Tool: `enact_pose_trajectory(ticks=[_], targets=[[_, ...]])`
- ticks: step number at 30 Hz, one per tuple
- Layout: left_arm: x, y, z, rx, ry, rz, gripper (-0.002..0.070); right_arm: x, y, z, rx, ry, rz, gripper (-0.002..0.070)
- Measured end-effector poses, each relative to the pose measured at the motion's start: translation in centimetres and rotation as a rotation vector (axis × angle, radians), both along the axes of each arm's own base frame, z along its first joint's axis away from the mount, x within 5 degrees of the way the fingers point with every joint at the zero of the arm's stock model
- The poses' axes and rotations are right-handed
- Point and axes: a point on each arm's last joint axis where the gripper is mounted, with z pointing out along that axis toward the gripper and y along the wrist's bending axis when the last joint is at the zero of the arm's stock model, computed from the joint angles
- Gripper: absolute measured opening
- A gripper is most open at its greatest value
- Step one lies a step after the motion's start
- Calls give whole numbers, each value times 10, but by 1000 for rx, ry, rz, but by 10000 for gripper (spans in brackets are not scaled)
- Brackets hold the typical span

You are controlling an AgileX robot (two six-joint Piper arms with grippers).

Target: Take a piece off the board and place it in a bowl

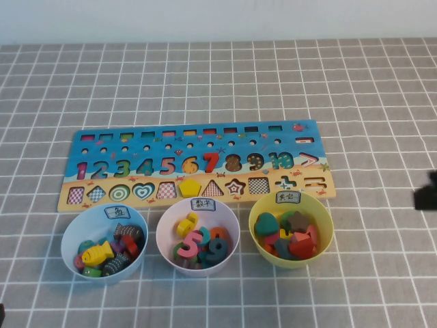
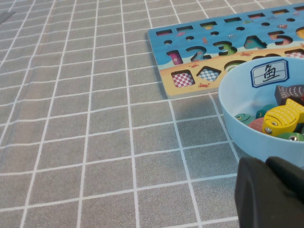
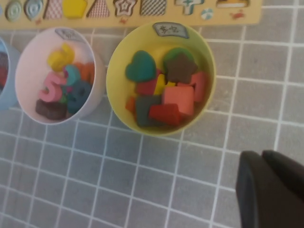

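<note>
— While the red 7 [image 1: 211, 162] sits on the board [image 1: 198, 137], centre frame, where's the pink bowl [image 1: 198, 236]?
— Just below. Left gripper [image 1: 1, 314] lower left, right gripper [image 1: 427, 191] right edge; neither's grip discernible.

- The table [image 1: 382, 89] wears a grey cloth with a white grid, filling the frame below a pale wall at the top
- The board [image 1: 102, 145] lies flat at centre, long side across the frame; blue above, sandy below
- Three bowls sit in a row just below the board: light blue bowl [image 1: 71, 251] lower left, the bowl [image 1: 166, 225] in pale pink at lower centre, yellow bowl [image 1: 258, 219] to its right; each holds coloured pieces
- The right gripper [image 1: 425, 191] shows dark at the right edge; the left gripper [image 2: 270, 194] shows dark at the lower left corner, beside the light blue bowl
</note>
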Motion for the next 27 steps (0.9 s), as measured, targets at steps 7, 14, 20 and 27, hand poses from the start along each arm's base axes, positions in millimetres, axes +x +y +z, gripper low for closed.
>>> enact_pose_trajectory(ticks=[7,14,20,27], targets=[[0,0,0,0,0,0,-1,71,60,3,-181,65,286,-18],[0,0,0,0,0,0,-1,123,120,4,-256,42,549,-18],[0,0,0,0,0,0,-1,153,160,1,-302,-77,729,-18],[0,0,0,0,0,0,-1,175,186,-21,-399,-255,1072,-18]])
